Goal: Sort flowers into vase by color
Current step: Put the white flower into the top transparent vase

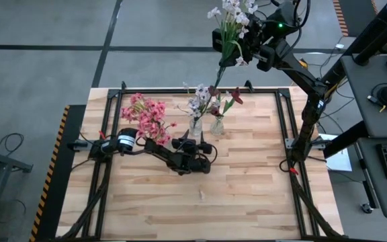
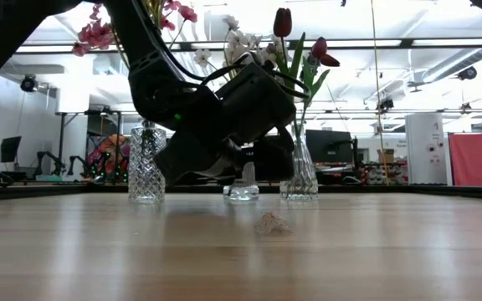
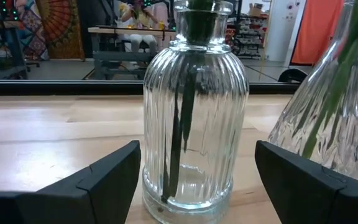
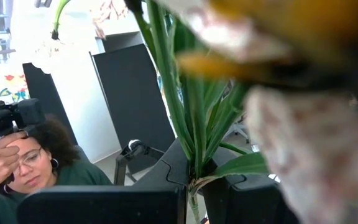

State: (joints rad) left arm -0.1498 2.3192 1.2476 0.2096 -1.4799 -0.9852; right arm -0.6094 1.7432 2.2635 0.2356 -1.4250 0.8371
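A ribbed clear glass vase point(image 3: 194, 118) with one dark stalk in it stands on the table and bears white-lilac blossoms point(image 1: 197, 104). My left gripper point(image 3: 197, 180) is open and level. Its fingers point(image 3: 104, 183) stand on either side of the vase's lower body without touching it. Right of it stands a flared glass vase point(image 1: 217, 125) with dark red blooms point(image 2: 283, 21). Left of it, a cut-glass vase point(image 2: 146, 163) holds pink blossoms point(image 1: 146, 115). My right gripper point(image 1: 242, 46) is raised beyond the table's far edge, shut on a white-blossomed flower point(image 1: 232, 17). My right gripper pinches the flower's green stalk point(image 4: 194, 168) between its two fingers, below the leaves. The fingers come at it level and lie across the stalk. The flower is lifted clear and roughly upright, with the blossoms above the fingers and the stalk's lower end point(image 1: 222, 70) hanging below.
A small pale scrap point(image 2: 272, 223) lies on the wood near the table's middle. Black rails point(image 1: 284, 128) run along the table's sides. The near half of the tabletop point(image 1: 200, 208) holds nothing else. A person point(image 4: 23, 168) shows beyond the table in the right wrist view.
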